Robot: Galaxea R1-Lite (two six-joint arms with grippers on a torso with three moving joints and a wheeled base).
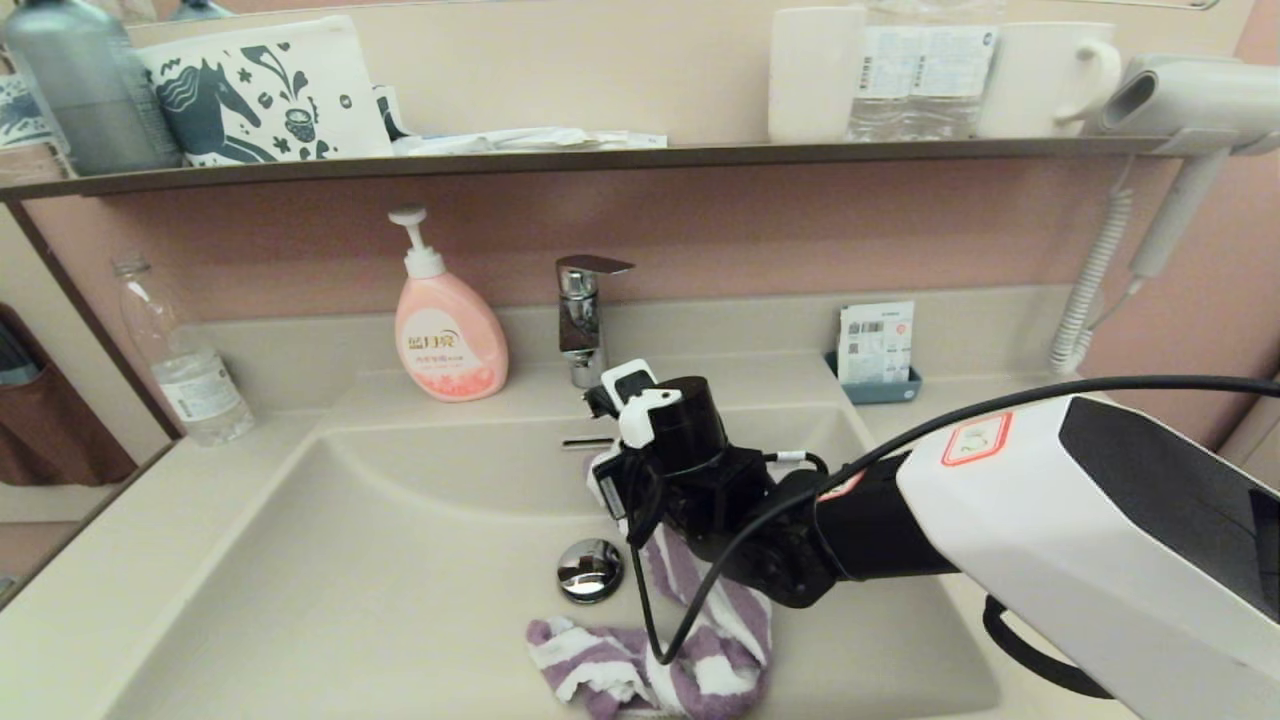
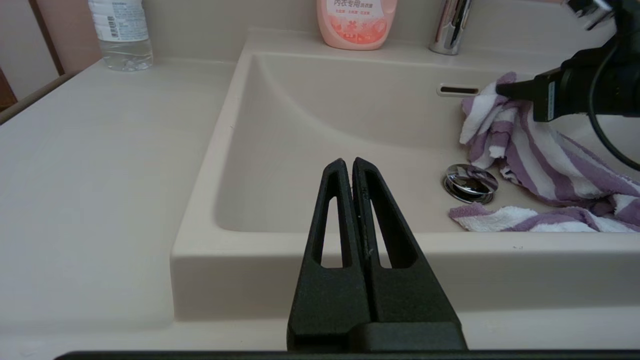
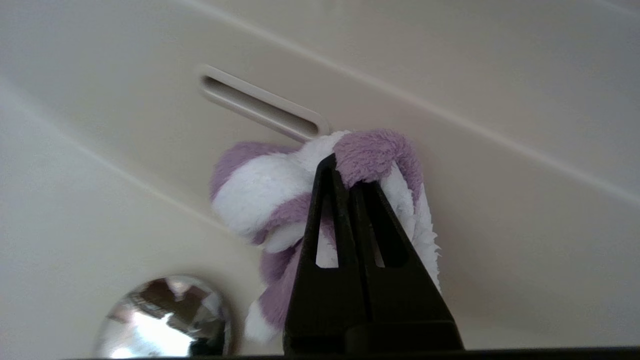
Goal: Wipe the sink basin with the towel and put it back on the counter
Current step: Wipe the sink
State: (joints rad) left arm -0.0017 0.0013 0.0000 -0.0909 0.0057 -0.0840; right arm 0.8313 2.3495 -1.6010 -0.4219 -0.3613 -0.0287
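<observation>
You've got the cream worktop (image 1: 90, 600) running round the whole scene, with the sink basin (image 1: 400, 580) moulded into the middle of it. Above it sits a dark shelf (image 1: 600, 157) carrying mugs, a water bottle and a printed pouch.

Your right arm reaches in from the right over the basin, and the right end effector (image 3: 345, 172) is pinched tight on a bunched fold of the purple-and-white striped towel (image 1: 690, 660), up against the far wall of the basin just beside the overflow slot (image 3: 260, 107). The rest of the towel trails down toward you and lies crumpled on the basin floor, near side, just right of the drain plug (image 1: 590, 570). One edge of it sits right next to the plug; can't tell if it actually touches.

Your left end effector (image 2: 349, 167) is parked at the near left, in front of the basin's front rim, fingers pressed together with nothing in them.

Smaller stuff: the chrome faucet (image 1: 582, 315) is at the far middle, a pink soap pump bottle (image 1: 447, 330) just left of it, a clear plastic bottle (image 1: 185, 370) at the far left of the worktop, and a little blue holder with packets (image 1: 877, 355) far right.
</observation>
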